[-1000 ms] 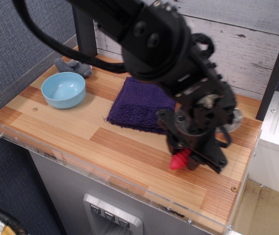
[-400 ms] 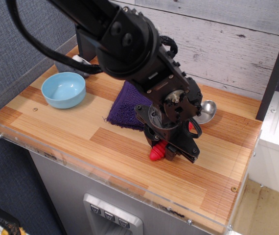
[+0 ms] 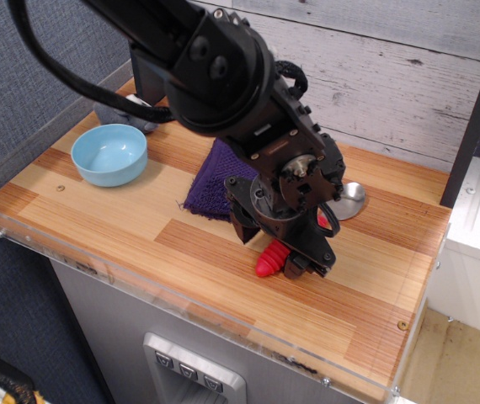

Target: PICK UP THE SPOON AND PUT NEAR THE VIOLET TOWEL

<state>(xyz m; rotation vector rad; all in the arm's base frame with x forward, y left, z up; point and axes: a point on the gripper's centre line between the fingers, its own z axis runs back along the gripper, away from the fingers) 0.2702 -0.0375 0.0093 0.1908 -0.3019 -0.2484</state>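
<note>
While the gripper [image 3: 295,257] is letting go of the red handle of the spoon [image 3: 271,261], low over the wooden table [image 3: 139,227] beside the violet towel [image 3: 215,181], placement appears under way; next, finish opening the fingers.

The surface [image 3: 97,220] lies bare along its front strip and across the right front corner, giving open passage there. The violet towel [image 3: 215,181] fills the middle, the light blue bowl [image 3: 109,154] blocks the back left, and a grey object [image 3: 143,118] sits behind it. The arm and tool [image 3: 289,257], over the spoon [image 3: 324,225], crowd the centre right
</note>
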